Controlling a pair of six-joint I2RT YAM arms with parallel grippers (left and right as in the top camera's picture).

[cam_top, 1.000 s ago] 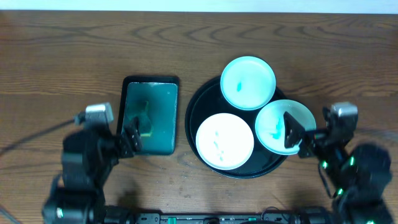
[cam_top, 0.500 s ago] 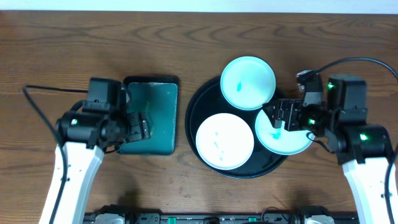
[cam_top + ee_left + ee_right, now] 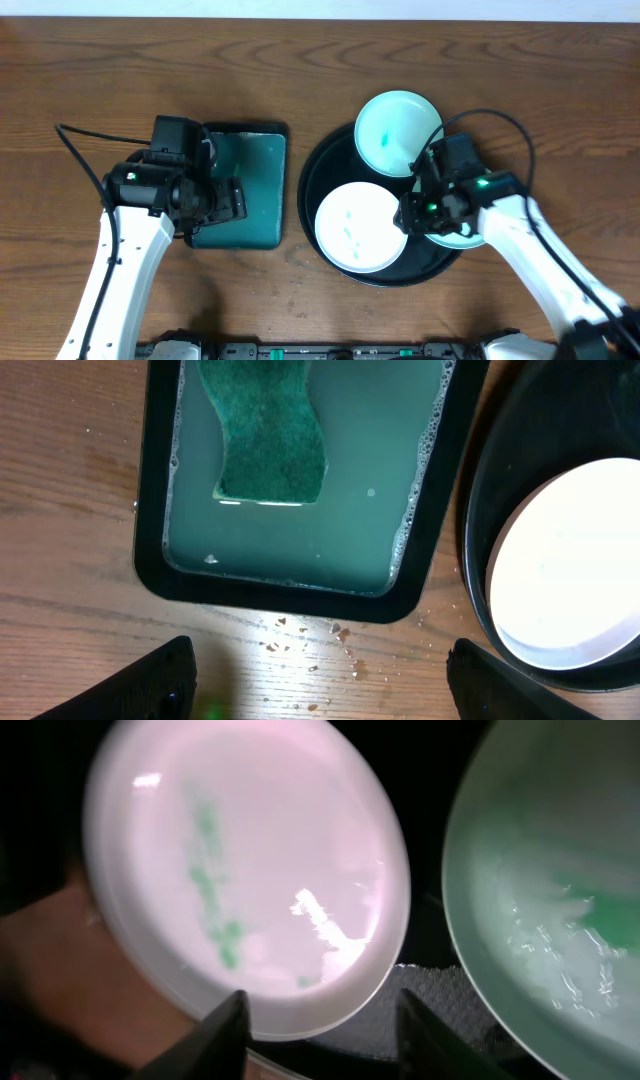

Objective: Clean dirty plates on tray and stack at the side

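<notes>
Three plates lie on the round black tray (image 3: 312,190): a teal-tinted one at the back (image 3: 395,130), a white one at the front left (image 3: 360,228), and one at the right (image 3: 462,238) mostly hidden under my right arm. My right gripper (image 3: 420,210) (image 3: 325,1035) hangs low over the tray between them, its jaws partly apart. The smeared front plate (image 3: 240,870) has its rim just beyond them; nothing is visibly gripped. My left gripper (image 3: 222,200) (image 3: 325,690) is wide open above the rectangular tray.
The rectangular black tray (image 3: 258,215) (image 3: 158,480) holds teal soapy liquid and a green sponge (image 3: 270,430). Water droplets (image 3: 310,645) dot the wood in front of it. The round tray's rim (image 3: 480,510) and the front plate (image 3: 570,560) lie right of my left gripper.
My right arm has swung in over the round tray and lowered between the plates, its jaws narrowing. My left arm came down to the rectangular tray, then barely moved.
</notes>
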